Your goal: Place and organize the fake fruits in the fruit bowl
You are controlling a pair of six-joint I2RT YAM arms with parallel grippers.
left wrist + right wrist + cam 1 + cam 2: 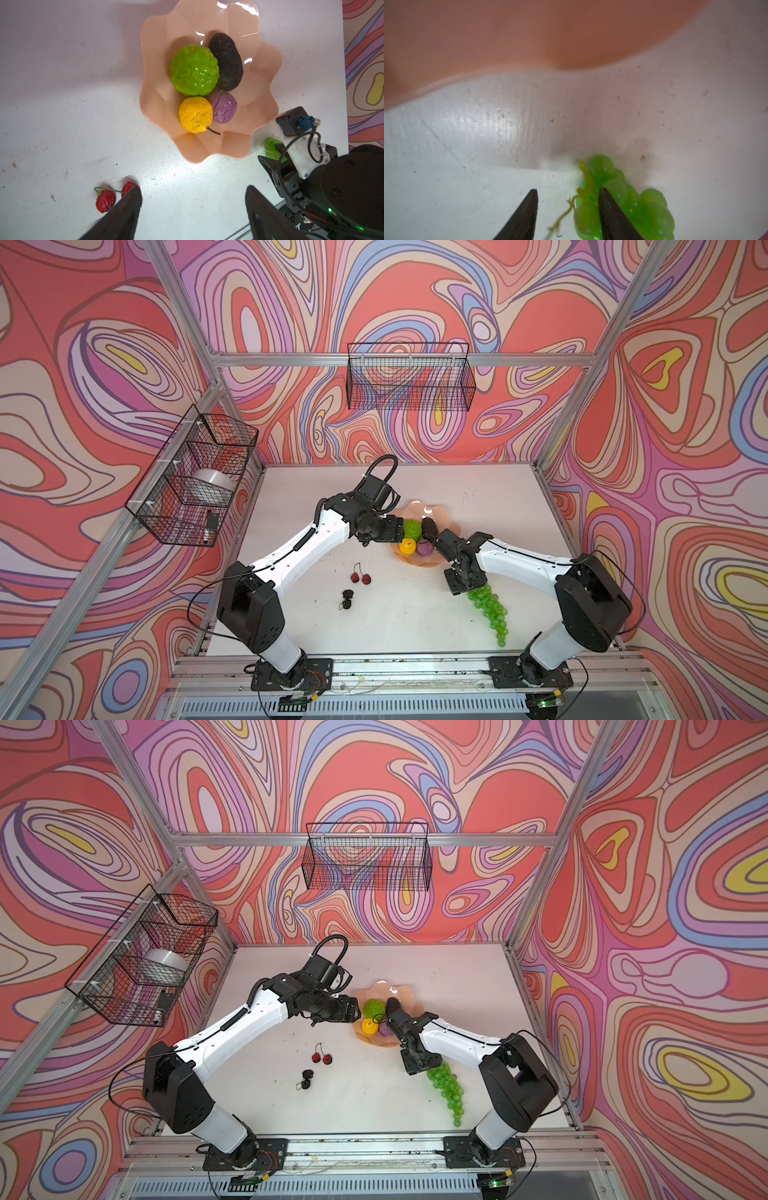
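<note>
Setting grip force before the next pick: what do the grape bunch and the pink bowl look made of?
Grape bunch: translucent, glossy green beads, probably soft plastic; light glows through them. Fruit bowl: smooth glossy peach plastic, it seems, from sharp highlights and moulded facets; glazed ceramic cannot be excluded.

Bright light, prob. from overhead. Glare on fruit bowl (158,62) rim; soft shadows on table (62,104). Right wrist view: fruit bowl out of focus. Top views warp at edges.
</note>
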